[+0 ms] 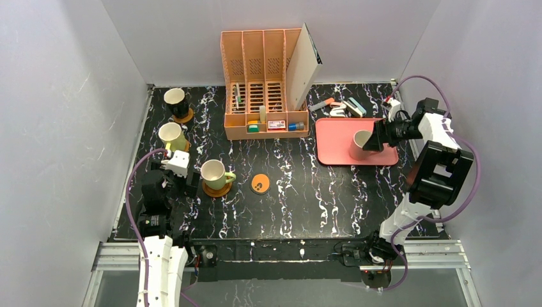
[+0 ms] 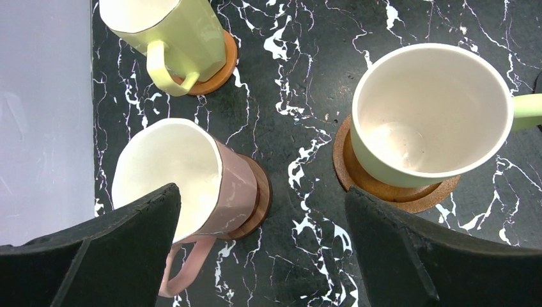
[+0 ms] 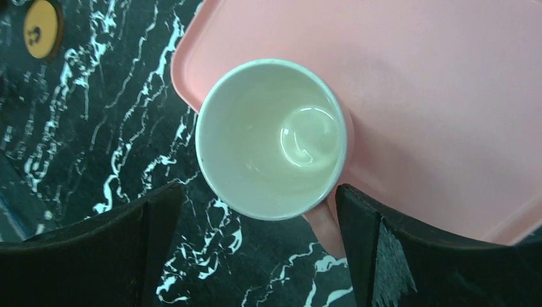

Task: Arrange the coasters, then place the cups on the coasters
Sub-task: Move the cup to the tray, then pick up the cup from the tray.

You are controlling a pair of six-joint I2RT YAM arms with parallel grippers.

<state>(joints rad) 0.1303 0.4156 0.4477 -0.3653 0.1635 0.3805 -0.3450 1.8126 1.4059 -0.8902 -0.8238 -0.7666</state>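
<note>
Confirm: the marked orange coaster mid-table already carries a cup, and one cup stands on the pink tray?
No: the marked orange coaster is bare, as the top view shows. One cup does stand on the pink tray.

rack: orange desk rack (image 1: 262, 83), back centre | tray: pink tray (image 1: 335, 137), right of rack | clutter: small stationery (image 1: 348, 107) (items unclear) behind tray

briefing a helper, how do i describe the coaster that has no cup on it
Start at the orange file rack at the back of the table and come straight toward the near edge. Just right of the green cup lies a flat orange coaster. Unlike the others, it carries dark marks and no cup.
</note>
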